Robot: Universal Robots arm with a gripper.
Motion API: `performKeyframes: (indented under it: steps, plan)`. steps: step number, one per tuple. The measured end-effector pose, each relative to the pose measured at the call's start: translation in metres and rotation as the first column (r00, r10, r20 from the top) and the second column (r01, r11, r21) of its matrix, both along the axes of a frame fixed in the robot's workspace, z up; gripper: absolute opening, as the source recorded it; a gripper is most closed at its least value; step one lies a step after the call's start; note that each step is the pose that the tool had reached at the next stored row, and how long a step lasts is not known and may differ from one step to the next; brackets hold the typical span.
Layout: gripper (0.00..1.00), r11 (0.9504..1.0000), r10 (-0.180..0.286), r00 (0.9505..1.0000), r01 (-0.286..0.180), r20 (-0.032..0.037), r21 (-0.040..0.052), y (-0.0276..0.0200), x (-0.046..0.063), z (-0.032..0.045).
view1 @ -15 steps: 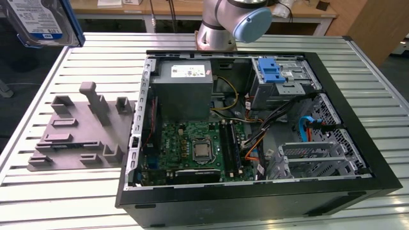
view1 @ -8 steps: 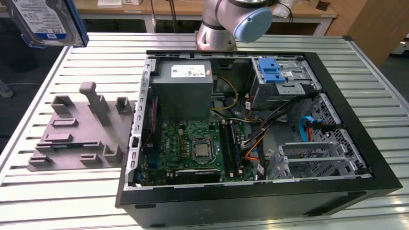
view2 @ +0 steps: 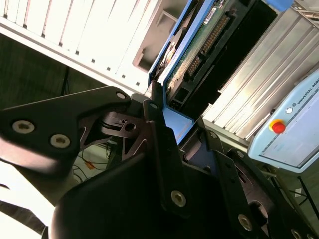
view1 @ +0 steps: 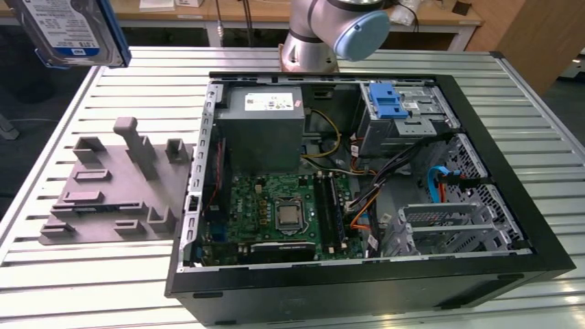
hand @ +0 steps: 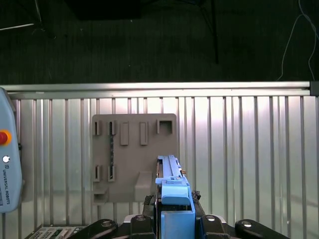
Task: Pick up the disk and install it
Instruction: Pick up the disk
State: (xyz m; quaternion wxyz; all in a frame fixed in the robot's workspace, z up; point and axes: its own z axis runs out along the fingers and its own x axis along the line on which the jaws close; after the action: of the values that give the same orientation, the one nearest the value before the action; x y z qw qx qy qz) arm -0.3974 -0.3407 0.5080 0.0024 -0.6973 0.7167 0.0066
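1. One disk (view1: 73, 31), silver with a white-and-blue label and a blue side rail (view1: 114, 34), up in the air at the exterior view's upper left corner, clear of the slatted metal table (view1: 512, 89) and well apart from the open computer case (view1: 366, 274).
2. Clamped between the black fingers (view2: 158, 134) of the gripper (view2: 182, 124) in the second wrist view, jaws closed against the disk's two flat sides, green circuit board (view2: 199, 47) turned outward.
3. Seen edge-on in the first wrist view, blue rail toward the camera, pinched from both sides by the gripper (hand: 173, 209).
4. Beyond the disk in that same view: grey fixture plate (hand: 134, 159) with slots and upright tabs, lying flat on the table.
5. Same plate in the exterior view, just beside the case on the exterior view's left.
6. Inside the case: large grey metal box (view1: 265, 127) with a white sticker, green motherboard (view1: 274, 209) next to it, loose cables (view1: 393, 168) between the board and the drive cages.
7. Small blue ribbed latch (view1: 388, 101) on the metal drive cage (view1: 407, 127) in the case's far corner, toward the exterior view's right.
8. Base of the arm (view1: 320, 34), grey with a pale blue cap, standing behind the case at the table's far edge.
9. Pale blue teach pendant (hand: 7, 169) with a red button, visible in both wrist views beside the table.
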Motion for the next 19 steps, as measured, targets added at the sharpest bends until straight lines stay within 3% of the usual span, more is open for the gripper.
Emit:
performKeyframes:
  steps: [19]
  plan:
    - [0.36,1.0000,0.000,1.0000,0.000,-0.0001,-0.0001,0.0000,0.014,0.0001]
